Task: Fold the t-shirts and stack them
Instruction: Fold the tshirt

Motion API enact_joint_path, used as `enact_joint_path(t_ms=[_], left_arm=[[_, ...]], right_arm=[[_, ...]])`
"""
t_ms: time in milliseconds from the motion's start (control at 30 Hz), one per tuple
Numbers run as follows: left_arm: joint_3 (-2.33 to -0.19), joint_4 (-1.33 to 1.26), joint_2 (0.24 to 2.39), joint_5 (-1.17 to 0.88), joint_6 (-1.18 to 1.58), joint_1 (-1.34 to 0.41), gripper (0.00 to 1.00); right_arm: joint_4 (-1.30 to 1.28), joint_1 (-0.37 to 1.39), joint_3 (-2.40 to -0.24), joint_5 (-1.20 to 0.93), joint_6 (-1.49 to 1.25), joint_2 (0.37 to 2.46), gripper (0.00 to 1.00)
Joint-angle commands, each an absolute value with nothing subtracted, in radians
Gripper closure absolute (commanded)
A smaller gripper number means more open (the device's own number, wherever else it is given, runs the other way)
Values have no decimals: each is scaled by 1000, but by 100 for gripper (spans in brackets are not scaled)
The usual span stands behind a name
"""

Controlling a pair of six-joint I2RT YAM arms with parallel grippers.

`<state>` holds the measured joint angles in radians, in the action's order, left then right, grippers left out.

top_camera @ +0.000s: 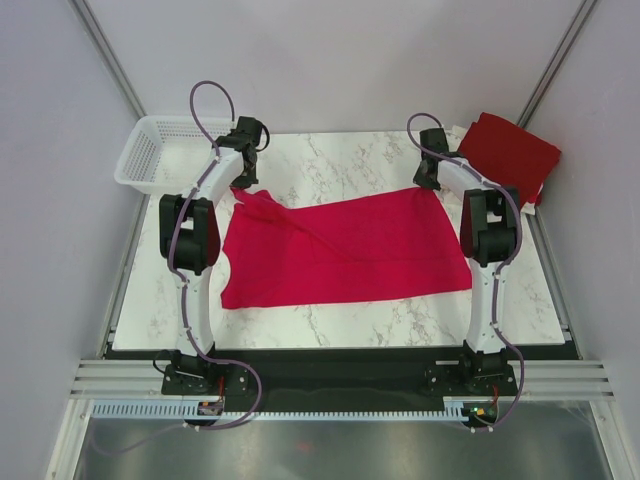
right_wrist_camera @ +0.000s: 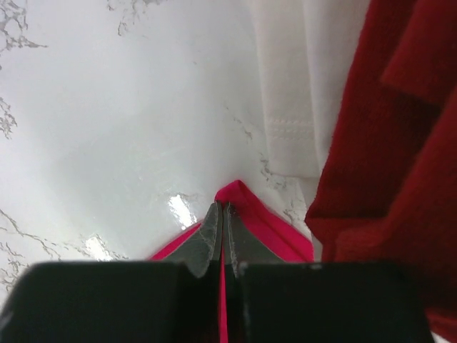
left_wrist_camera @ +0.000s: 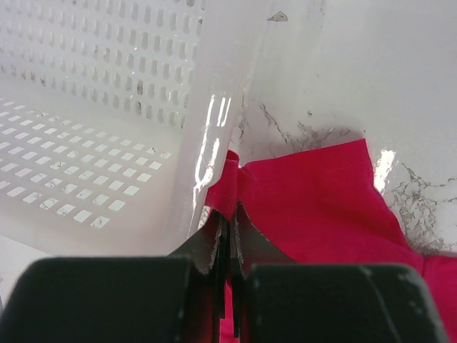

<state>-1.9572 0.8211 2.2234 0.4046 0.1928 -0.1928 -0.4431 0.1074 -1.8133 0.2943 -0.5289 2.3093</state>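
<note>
Crimson t-shirt (top_camera: 345, 250) lies flat on the tabletop (top_camera: 340, 160), its long axis running left to right, straight hem toward the right. Left end effector (left_wrist_camera: 230, 214) and right end effector (right_wrist_camera: 222, 214) each pinch a far corner.

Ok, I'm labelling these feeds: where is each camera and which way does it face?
Top external: above and behind, facing down at the table; left arm and right arm show.
Left wrist: looks along the left gripper toward the basket.
Right wrist: looks along the right gripper toward the dark red t-shirt.
Shared: all show the crimson t-shirt; each gripper pinches it.
</note>
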Motion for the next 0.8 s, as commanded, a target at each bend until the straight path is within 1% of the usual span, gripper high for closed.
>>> enact_joint_path(t_ms=[0,100,333,500,600,767], left_arm=[[-2000,819,2209,371,172,-195,98],[-2025,819,2207,357,155,-202,98],[-2101,828,2188,313,109,-219,98],[-2105,833,2157,282,74,-238,98],[-2092,834,2134,279,55,-256,98],[-2059,831,2097,255,46,-278,98]], right_arm=[[-466,106,-1756,291,-531,2299,100],[-466,106,-1750,270,-535,2261,100],[-475,106,-1755,235,-538,2097,100],[-485,106,-1732,247,-535,2034,100],[-491,95,-1694,253,-541,2005,100],[-466,54,-1576,270,-557,1895,100]])
